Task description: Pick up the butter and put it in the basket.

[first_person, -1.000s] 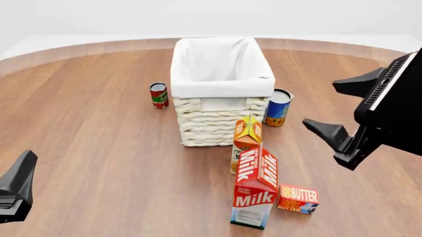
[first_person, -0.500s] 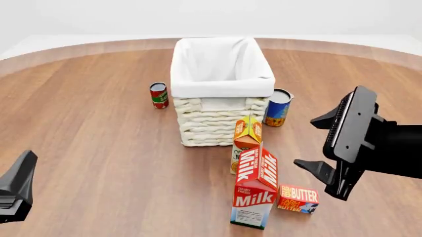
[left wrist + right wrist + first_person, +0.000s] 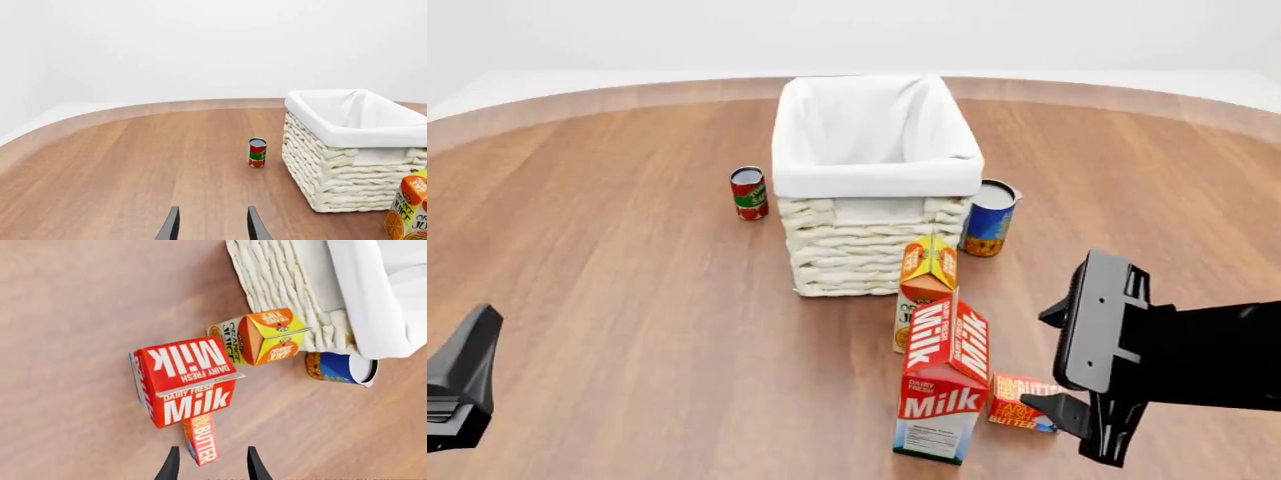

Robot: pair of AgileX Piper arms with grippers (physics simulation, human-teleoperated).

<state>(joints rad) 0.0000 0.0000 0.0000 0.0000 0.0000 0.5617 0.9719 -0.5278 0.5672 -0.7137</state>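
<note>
Nearest, the right gripper (image 3: 1065, 360), fingers spread and grasping nothing, half hides the butter (image 3: 1016, 400) lying just right of the milk carton (image 3: 944, 385), with the basket (image 3: 874, 185) farther off; the left gripper (image 3: 212, 227), likewise spread, shows only fingertips.

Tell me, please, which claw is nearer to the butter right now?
The right claw, open, hangs just over the butter, beside the milk carton. The left claw sits far off at the table's near-left edge.
</note>
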